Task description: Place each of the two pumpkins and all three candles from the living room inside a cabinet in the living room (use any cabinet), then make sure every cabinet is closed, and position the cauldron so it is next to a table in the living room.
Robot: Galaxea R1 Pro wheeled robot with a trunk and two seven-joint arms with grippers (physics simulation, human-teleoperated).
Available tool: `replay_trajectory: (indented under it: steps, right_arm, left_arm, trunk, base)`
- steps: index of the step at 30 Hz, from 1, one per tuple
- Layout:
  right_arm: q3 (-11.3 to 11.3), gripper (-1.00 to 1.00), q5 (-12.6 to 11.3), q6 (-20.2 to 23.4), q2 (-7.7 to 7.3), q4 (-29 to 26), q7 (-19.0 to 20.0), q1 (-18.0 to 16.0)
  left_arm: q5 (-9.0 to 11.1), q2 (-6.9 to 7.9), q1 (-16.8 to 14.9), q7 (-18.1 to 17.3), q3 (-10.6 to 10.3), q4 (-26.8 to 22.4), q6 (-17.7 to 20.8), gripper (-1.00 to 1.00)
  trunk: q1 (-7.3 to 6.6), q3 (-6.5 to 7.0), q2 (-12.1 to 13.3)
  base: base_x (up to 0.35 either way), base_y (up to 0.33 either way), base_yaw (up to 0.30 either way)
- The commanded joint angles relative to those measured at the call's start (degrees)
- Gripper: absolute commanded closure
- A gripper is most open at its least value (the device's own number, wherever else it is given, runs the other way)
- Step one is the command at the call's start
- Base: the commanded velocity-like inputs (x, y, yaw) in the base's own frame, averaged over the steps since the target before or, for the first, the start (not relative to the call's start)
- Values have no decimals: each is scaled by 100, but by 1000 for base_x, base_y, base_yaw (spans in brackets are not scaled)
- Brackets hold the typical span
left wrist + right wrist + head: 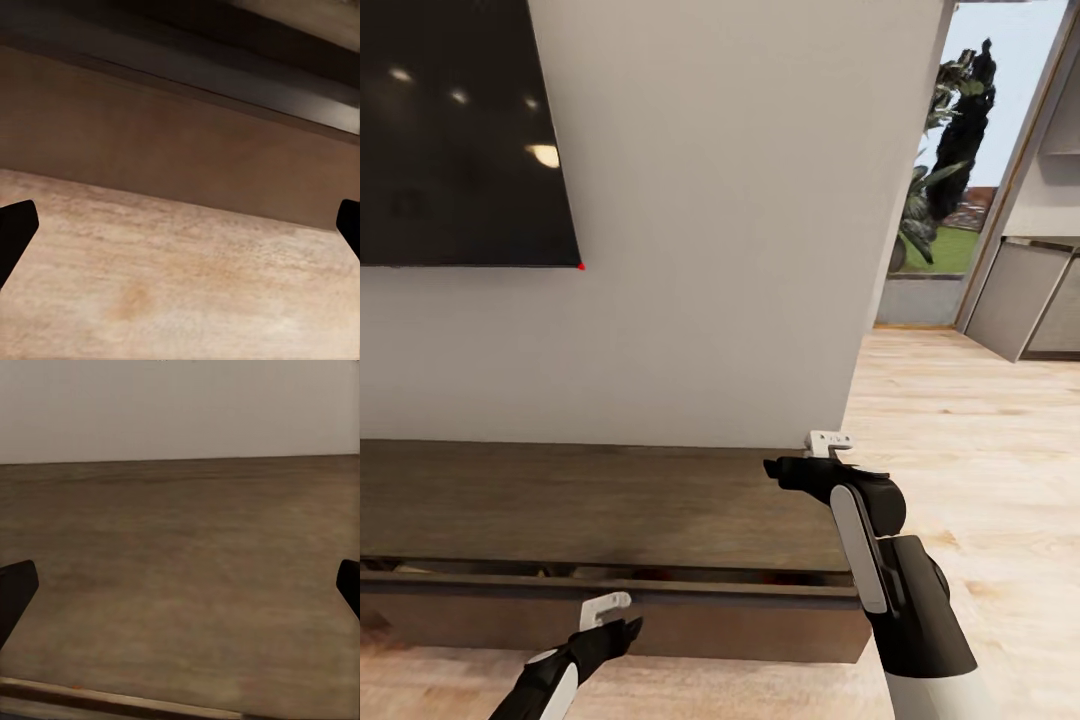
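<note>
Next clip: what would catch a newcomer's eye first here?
A long, low dark-brown cabinet runs along the white wall, its front pulled slightly open. Above it, upper left, hangs a black screen. The right gripper sits over the cabinet's right end; the left gripper is low by its front, both empty.

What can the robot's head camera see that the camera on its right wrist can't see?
Head camera: a black TV on the wall, the wooden floor, a window with plants, and both arms, the left pincer low in front of the cabinet's pulled-out drawer. Right wrist camera: the right pincer's two dark fingertips, spread wide. Both: the brown cabinet top and the white wall behind it.
</note>
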Motion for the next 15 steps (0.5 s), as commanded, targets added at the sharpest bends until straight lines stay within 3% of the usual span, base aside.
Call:
replay_trajectory:
  steps: [1, 9, 15]
  right_arm:
    - [3, -100, -60, 18, -1, -6, -59, -4]
    - [-3, -100, -58, 18, -5, -7, -58, -17]
    - [-19, -100, -57, 18, -5, -10, -58, -31]
  left_arm:
    - [45, -3, -2, -30, 33, 15, 40, -100]
    - [47, 9, -3, -31, 39, 96, 23, -100]
    - [34, 12, -4, -18, 32, 118, 3, -100]
  trunk:
    - [1, -6, -2]
    - [1, -6, -2]
    - [1, -6, -2]
  base:
    - [185, 0, 0]
    - [269, 0, 0]
    - [68, 0, 0]
